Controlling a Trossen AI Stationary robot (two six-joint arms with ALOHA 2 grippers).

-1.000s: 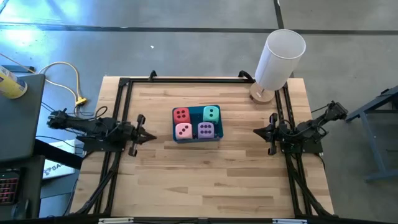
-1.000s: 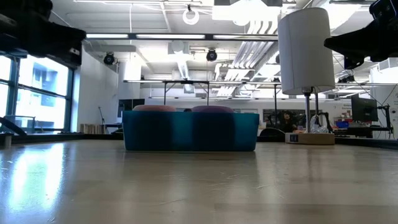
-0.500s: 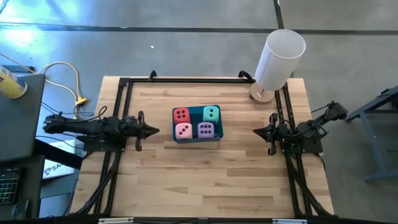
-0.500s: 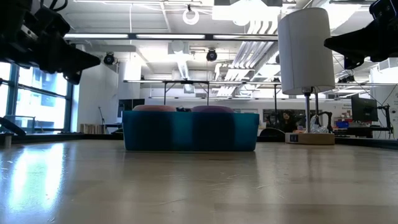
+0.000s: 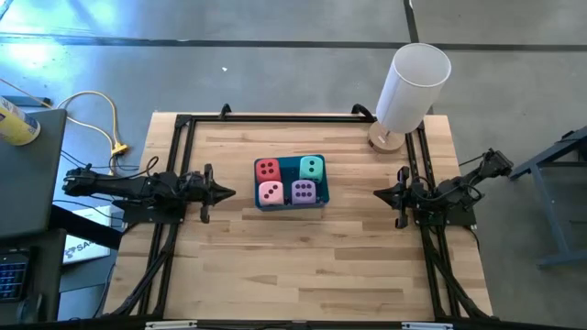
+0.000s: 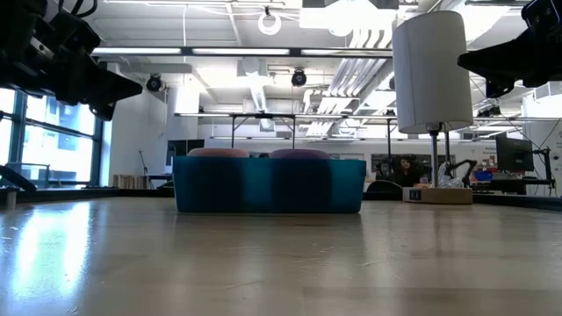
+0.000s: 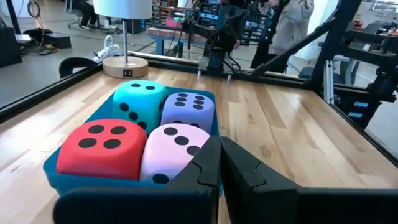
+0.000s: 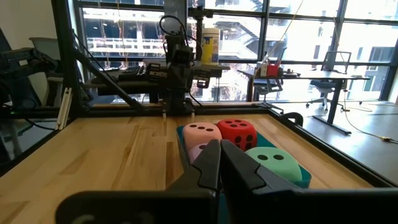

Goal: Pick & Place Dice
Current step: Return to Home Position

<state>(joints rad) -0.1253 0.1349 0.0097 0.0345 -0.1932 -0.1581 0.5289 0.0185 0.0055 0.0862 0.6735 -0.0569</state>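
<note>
Four dice sit side by side in the blue tray [image 5: 258,181] at the middle of the table: red [image 5: 267,169], teal [image 5: 312,167], pink [image 5: 271,192] and purple [image 5: 304,192]. My left gripper [image 5: 230,192] hovers level over the table to the left of the tray, pointing at it, shut and holding nothing. My right gripper [image 5: 377,192] hovers level to the right of the tray, also shut with nothing in it. The left wrist view shows the red die [image 7: 99,149] and pink die [image 7: 174,144] nearest, beyond the shut fingers [image 7: 208,163].
A white cylindrical lamp [image 5: 413,78] stands on a round wooden base [image 5: 385,140] at the table's far right corner. Black frame rails [image 5: 179,165] run along the left, right and far edges. People stand in the room beyond the table's right edge [image 7: 292,25].
My left gripper has swung a little toward the table's far edge and toward the tray, sunk slightly and rolled, so that it now points straight at the tray; it has kept still for the last half second. The dice and tray have not moved.
</note>
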